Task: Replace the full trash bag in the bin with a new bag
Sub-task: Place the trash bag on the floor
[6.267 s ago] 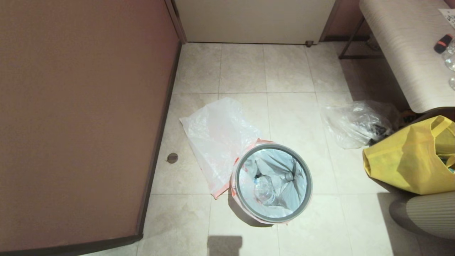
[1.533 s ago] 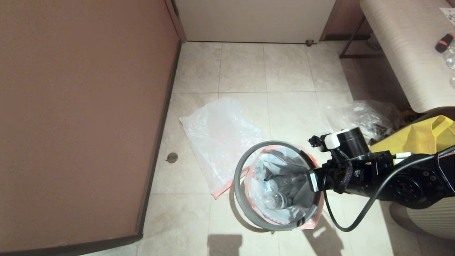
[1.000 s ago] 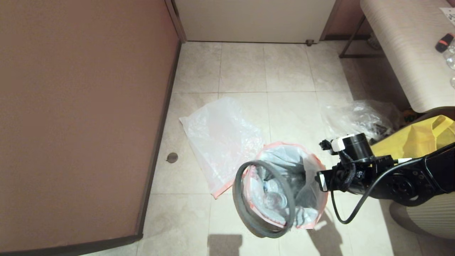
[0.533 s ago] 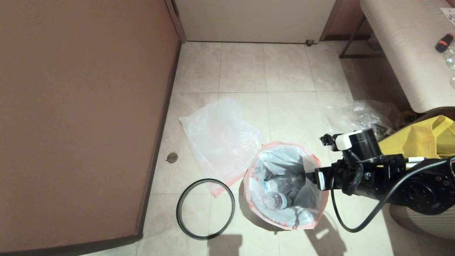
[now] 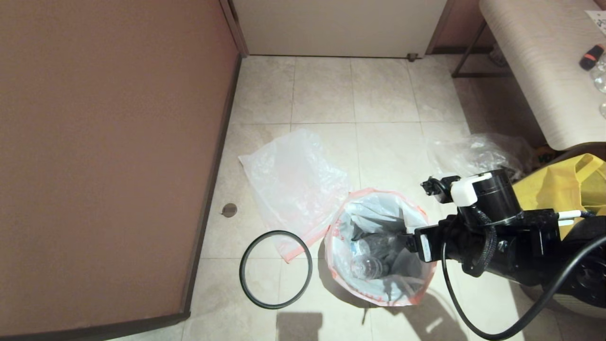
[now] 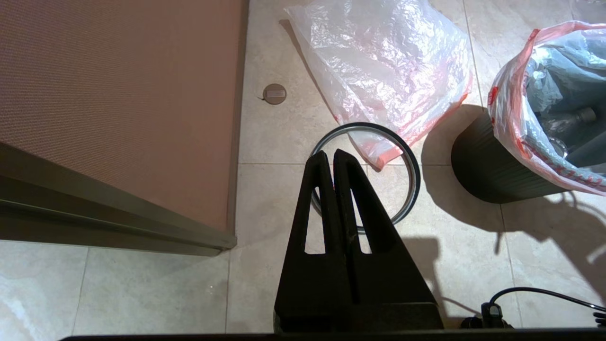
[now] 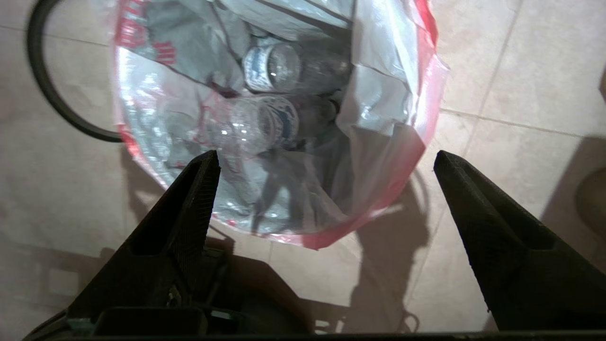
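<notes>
The full trash bag point(image 5: 378, 251) sits inside the bin point(image 6: 487, 166), its pink-red rim band spread loosely over the bin's edge and clear plastic bottles point(image 7: 270, 66) visible through the film. The bin stands on the tiled floor point(image 5: 331, 94), directly below and ahead of the right gripper point(image 7: 326, 158).

The right gripper hangs over the near-right edge of the bag opening. Its jaws stand spread wide apart and hold nothing; in the right wrist view one finger point(image 7: 189, 199) overlaps the bag's rim and the other is over bare floor beside it.

The grey ring point(image 5: 275, 269) lies flat on the floor, on the far side of the bin from the right gripper, detached from the bin. The new bag point(image 5: 296, 184) lies flattened on the floor next to the bin, with one pink-edged corner reaching inside the ring.

The left gripper point(image 6: 334, 156) points toward the ring with its fingers pressed together, holding nothing.

Behind the right arm are a colourless clear bag point(image 5: 473, 151) and a yellow bag point(image 5: 582, 184).
</notes>
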### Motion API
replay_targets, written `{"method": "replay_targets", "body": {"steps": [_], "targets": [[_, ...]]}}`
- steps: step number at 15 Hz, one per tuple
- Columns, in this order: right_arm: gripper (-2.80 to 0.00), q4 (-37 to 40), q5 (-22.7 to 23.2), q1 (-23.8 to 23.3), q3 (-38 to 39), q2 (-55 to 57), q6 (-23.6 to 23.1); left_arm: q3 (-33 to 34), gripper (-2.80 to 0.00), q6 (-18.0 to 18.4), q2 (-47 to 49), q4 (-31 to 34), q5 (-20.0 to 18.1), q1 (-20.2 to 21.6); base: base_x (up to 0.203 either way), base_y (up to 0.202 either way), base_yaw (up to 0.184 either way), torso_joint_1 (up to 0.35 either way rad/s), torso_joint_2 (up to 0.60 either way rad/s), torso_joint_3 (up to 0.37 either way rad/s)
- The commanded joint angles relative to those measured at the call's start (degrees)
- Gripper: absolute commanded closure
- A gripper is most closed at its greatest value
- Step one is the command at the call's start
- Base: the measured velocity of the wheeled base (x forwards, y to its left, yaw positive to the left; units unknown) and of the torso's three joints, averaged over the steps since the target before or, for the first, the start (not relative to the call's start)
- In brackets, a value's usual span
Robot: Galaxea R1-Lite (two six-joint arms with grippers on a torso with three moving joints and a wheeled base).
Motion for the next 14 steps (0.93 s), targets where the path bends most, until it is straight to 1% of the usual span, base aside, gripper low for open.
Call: {"method": "replay_targets", "body": {"steps": [1, 3, 5, 8, 10, 13, 14], "targets": [[-2.80, -0.3, -1.4, -0.5, 0.3, 2.6, 0.1, 0.0, 0.00, 0.0, 0.0, 0.0, 0.0, 0.0, 0.000, 0.000, 0.000, 0.000, 0.00, 0.000], [-2.80, -0.5, -1.5, -2.2, 0.7, 4.0, 0.1, 0.0, 0.00, 0.0, 0.0, 0.0, 0.0, 0.1, 0.000, 0.000, 0.000, 0.000, 0.00, 0.000], [-2.80, -1.2, -0.6, -5.5, 0.8, 6.2, 0.1, 0.0, 0.00, 0.0, 0.0, 0.0, 0.0, 0.0, 0.000, 0.000, 0.000, 0.000, 0.00, 0.000], [-2.80, -5.7, 5.3, -9.6, 1.9, 9.6, 0.0, 0.0, 0.00, 0.0, 0.0, 0.0, 0.0, 0.0, 0.000, 0.000, 0.000, 0.000, 0.00, 0.000], [-2.80, -8.7, 6.7, -10.6, 2.2, 13.1, -0.5, 0.0, 0.00, 0.0, 0.0, 0.0, 0.0, 0.0, 0.000, 0.000, 0.000, 0.000, 0.00, 0.000], [-2.80, -13.5, 8.4, -10.5, 2.2, 17.9, -2.9, 0.0, 0.00, 0.0, 0.0, 0.0, 0.1, 0.0, 0.000, 0.000, 0.000, 0.000, 0.00, 0.000], [0.00, -15.4, 8.6, -10.5, 2.0, 19.6, -4.4, 0.0, 0.00, 0.0, 0.0, 0.0, 0.0, 0.0, 0.000, 0.000, 0.000, 0.000, 0.00, 0.000]]}}
